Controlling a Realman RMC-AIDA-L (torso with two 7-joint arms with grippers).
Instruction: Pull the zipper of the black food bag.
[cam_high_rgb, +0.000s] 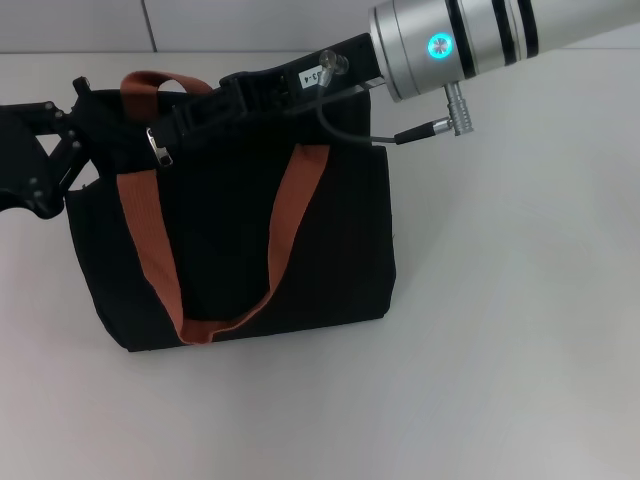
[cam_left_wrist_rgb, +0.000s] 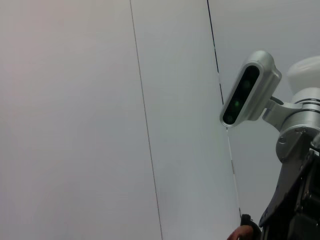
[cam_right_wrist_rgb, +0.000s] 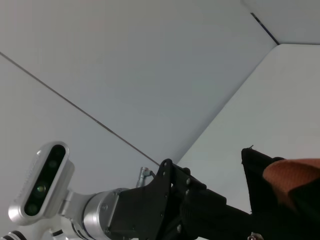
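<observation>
The black food bag (cam_high_rgb: 240, 230) stands on the white table, its rust-orange straps (cam_high_rgb: 150, 240) hanging down the front. The silver zipper (cam_high_rgb: 158, 148) dangles free on the top track near the bag's left end. My left gripper (cam_high_rgb: 72, 150) is at the bag's upper left corner, black against the black fabric. My right gripper (cam_high_rgb: 195, 110) reaches in from the upper right and lies over the bag's top edge, just right of the zipper. The right wrist view shows the bag's corner (cam_right_wrist_rgb: 257, 167), a strap (cam_right_wrist_rgb: 295, 177) and the left gripper (cam_right_wrist_rgb: 185, 205) beside them.
The white table (cam_high_rgb: 500, 350) spreads in front and to the right of the bag. A pale wall stands behind it. A cable with a plug (cam_high_rgb: 420, 130) hangs under my right wrist. The other arm's wrist camera shows in the left wrist view (cam_left_wrist_rgb: 247, 95) and the right wrist view (cam_right_wrist_rgb: 42, 182).
</observation>
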